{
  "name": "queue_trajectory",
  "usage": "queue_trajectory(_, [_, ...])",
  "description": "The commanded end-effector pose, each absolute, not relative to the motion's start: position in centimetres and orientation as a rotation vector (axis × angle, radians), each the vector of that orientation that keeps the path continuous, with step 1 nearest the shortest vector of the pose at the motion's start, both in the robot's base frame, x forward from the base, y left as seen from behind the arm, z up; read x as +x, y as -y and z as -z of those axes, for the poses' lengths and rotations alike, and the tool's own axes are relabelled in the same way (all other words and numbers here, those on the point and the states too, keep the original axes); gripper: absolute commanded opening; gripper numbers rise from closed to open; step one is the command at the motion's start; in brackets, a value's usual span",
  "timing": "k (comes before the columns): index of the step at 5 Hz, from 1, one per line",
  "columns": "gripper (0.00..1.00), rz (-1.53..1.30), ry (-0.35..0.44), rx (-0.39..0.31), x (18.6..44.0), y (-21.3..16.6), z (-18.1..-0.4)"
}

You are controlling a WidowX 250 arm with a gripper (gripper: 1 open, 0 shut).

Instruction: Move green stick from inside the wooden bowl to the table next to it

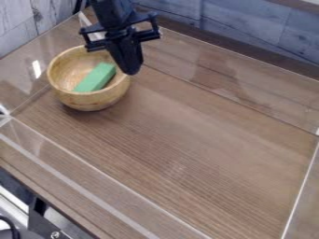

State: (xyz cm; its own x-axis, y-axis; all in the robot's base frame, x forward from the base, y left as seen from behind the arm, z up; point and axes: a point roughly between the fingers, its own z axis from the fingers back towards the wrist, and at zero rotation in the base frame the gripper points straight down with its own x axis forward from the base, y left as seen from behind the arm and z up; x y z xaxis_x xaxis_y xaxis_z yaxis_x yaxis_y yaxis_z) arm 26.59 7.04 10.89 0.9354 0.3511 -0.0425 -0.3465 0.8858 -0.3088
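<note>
The wooden bowl [80,100] sits on the table [187,140] at the back left. Inside it lies the green stick [93,78], leaning against the inner wall. My black gripper [130,65] hangs over the bowl's right rim, just right of the stick's upper end. Its fingers are pressed together into one narrow tip and hold nothing. The arm hides part of the bowl's far right rim.
Low clear plastic walls [75,177] run along the table's edges. A grey plank wall [249,23] stands behind the table. Bare wood-grain tabletop spreads to the right of the bowl and in front of it.
</note>
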Motion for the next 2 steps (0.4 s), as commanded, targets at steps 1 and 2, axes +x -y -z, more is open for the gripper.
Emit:
queue_trajectory(1, [0.0, -0.301, 0.087, -0.291, 26.98, -7.55, -13.32])
queue_trajectory(2, [0.0, -0.351, 0.095, -0.282, 26.83, -8.41, -12.83])
